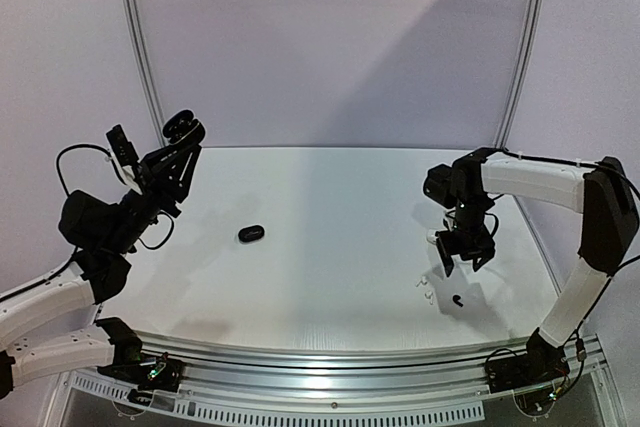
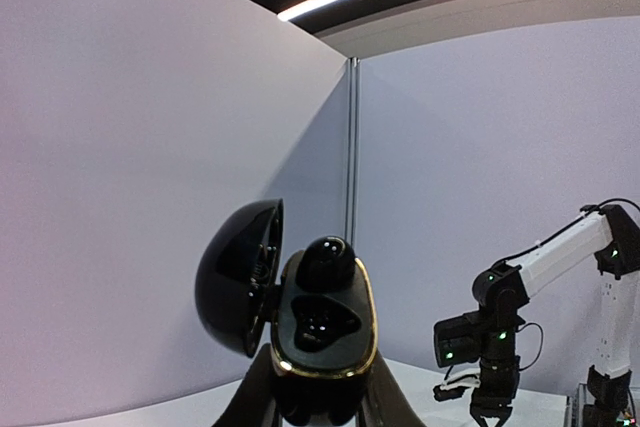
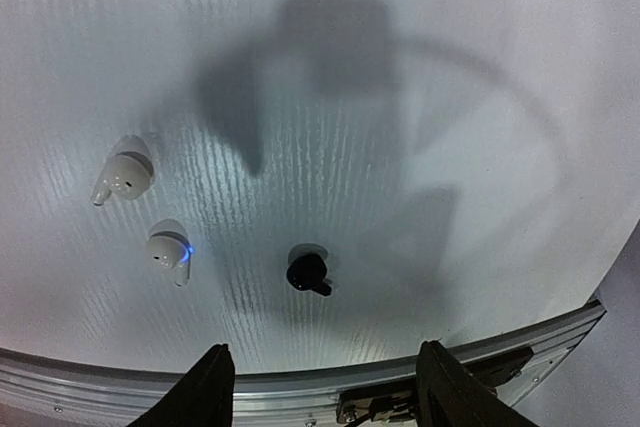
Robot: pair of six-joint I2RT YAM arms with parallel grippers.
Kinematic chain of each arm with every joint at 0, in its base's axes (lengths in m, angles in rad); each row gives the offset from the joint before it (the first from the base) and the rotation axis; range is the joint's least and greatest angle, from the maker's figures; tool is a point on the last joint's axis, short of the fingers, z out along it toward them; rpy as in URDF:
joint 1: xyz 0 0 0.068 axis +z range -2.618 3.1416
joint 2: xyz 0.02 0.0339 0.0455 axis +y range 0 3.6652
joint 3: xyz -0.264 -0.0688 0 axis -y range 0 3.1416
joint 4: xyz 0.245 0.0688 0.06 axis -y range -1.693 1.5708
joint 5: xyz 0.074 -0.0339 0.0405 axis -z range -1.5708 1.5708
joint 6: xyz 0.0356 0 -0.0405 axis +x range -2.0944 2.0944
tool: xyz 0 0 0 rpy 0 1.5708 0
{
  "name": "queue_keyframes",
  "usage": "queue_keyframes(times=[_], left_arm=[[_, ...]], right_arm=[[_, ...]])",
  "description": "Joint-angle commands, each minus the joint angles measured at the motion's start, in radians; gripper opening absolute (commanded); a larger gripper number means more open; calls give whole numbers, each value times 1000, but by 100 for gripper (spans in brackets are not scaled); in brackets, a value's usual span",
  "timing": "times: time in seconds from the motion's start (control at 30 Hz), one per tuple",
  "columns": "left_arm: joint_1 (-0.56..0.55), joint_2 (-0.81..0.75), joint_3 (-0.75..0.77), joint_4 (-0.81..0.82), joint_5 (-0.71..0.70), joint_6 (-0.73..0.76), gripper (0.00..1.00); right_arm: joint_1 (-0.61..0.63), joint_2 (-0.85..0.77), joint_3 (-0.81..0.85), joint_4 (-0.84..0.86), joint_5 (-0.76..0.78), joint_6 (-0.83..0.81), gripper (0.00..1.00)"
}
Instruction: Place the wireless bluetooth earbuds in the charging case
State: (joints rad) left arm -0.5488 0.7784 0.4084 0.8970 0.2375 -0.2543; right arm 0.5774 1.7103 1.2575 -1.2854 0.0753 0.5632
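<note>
Left hand (image 2: 322,399) pinches the charging case (image 2: 322,342) by its base, fingers pressed tight on it, raised well above the counter (image 1: 330,197) at far left. Lid (image 2: 238,287) is swung open and the wells face the left wrist camera, which reads as presenting the case for loading. Upper well looks filled by a seated black bud (image 2: 325,262). Lower well (image 2: 320,325) looks empty, so my guess is one slot left.

Right hand (image 3: 322,367) hovers over the near-right counter, fingers spread, nothing between them. Just near of the gap lies the black earbud (image 3: 308,271) on its side, roughly centred between the fingers, so the hand looks lined up for a short drop onto it. It matches the black case, likely why it's the pick.

Left of it are a white earbud (image 3: 125,172) and a lit white earbud (image 3: 168,247) with a blue LED on. They lie apart from each other and from the black one, with enough gap that the spread fingers shouldn't clip them.

Watch the near edge: the edge rail (image 3: 90,382) runs near the black earbud on its near side, and a bad nudge could roll the bud off.

Plenty of room toward the far side and middle. Besides a white case behind the right hand, the only obstacle is a closed black case (image 1: 251,233) left of centre, flat on the counter. A raised carry across to the left hand should pass over it.
</note>
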Motion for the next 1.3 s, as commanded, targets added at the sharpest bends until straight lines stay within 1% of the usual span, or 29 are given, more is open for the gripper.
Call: queue_keyframes(times=[0.0,0.13,0.23,0.37,0.5,0.7,0.87,0.93,1.1,1.27], left_arm=[[7,-16,-16,-19,14,14,0],[7,-16,-18,-20,20,8,0],[7,-12,-17,-22,24,6,0],[7,-13,-14,-24,25,5,0],[7,-10,-11,-27,23,4,0],[12,-3,-10,-26,22,2,0],[15,3,-10,-25,23,-2,0],[15,4,-10,-25,23,-2,0],[16,7,-8,-26,23,-3,0],[16,6,-8,-28,24,-3,0]], right_arm=[[-23,-8,-78,63,-116,-69,62],[-34,15,-141,119,-145,-108,60],[-35,37,-151,159,-146,-148,57],[-58,81,-155,161,-124,-196,53],[-90,98,-189,196,-142,-236,44],[-114,100,-228,223,-193,-246,44],[-113,100,-244,235,-242,-246,42],[-113,100,-249,237,-241,-251,38],[-113,113,-227,243,-245,-267,32],[-113,133,-206,236,-273,-237,29]])
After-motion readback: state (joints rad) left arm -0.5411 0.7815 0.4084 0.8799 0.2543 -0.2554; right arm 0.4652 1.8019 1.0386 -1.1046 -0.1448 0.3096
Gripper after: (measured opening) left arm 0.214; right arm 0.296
